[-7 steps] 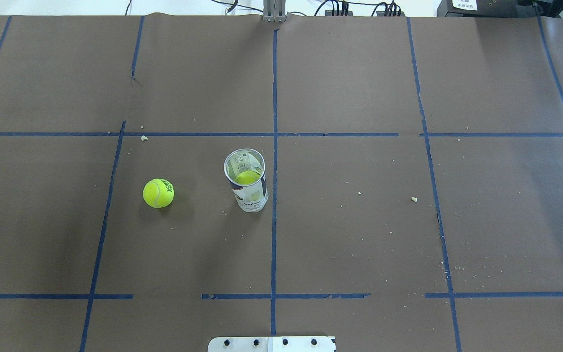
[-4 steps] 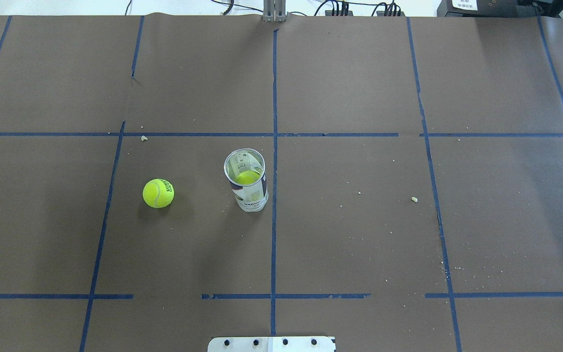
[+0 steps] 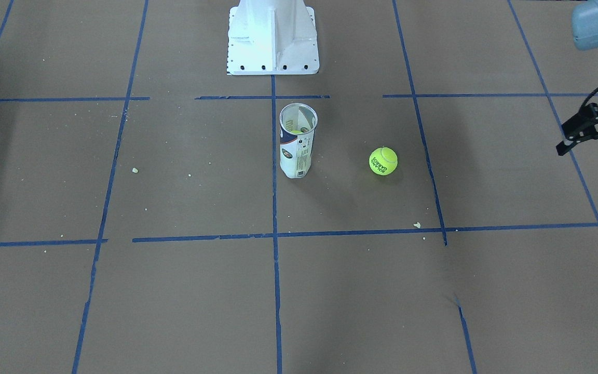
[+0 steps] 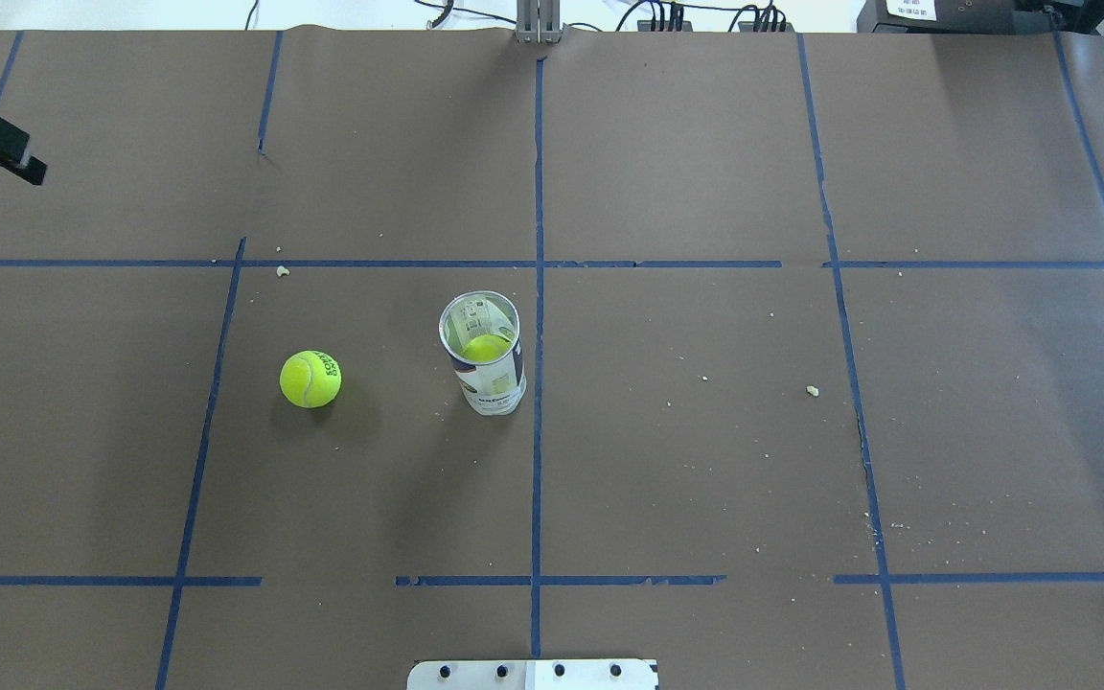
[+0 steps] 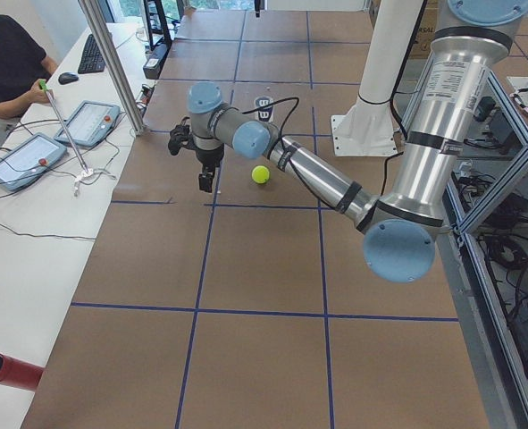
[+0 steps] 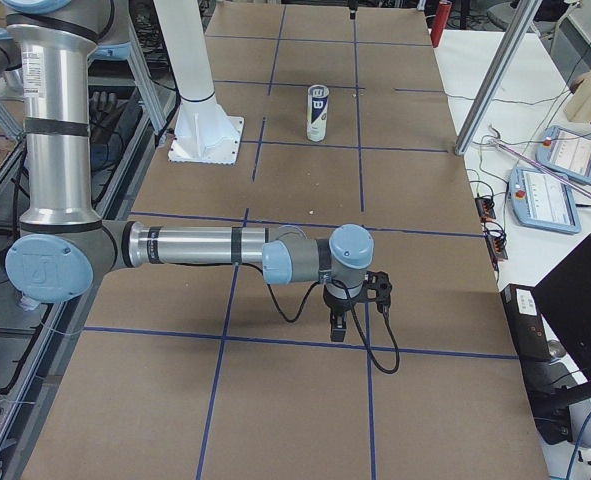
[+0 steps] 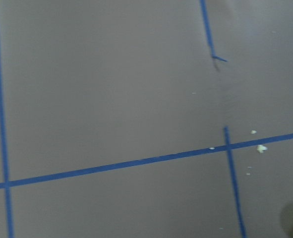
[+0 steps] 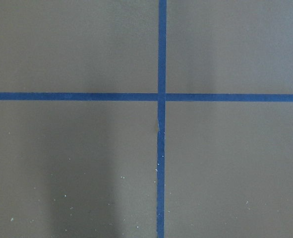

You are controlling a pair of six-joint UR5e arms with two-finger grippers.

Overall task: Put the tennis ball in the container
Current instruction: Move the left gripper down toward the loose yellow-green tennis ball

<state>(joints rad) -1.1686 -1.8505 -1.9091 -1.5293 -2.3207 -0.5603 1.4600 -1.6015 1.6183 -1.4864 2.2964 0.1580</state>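
Seen from my remote station, the tennis ball [image 4: 310, 379] lay loose on the table [image 4: 705, 144], in the half on the robot's left and about midway between the robot's edge and the operators' edge. Nothing touched it. The container [image 4: 482, 369] stood upright near it, on the side toward the table's middle, just short of the centre tape line [image 4: 539, 192]. Its mouth was open to the ceiling, and another ball [image 4: 486, 347] already sat inside.

The left end effector [image 3: 587, 150] hung above the table close to the left end, toward the operators' edge. Its jaws appeared spread and it held nothing. From there the ball lay inward toward the table's middle and back toward the robot's edge, well apart from the fingers. The right end effector [image 6: 358, 310] hung over the opposite end of the table, beyond the container and much farther from the ball. It showed in the side view, and it was open.

I judged the left arm the nearer one and the natural choice for the pick. The ball is round, so it asks for no particular grasp angle. The container's long axis ran vertical, so I expected the drop to come straight down over the rim.
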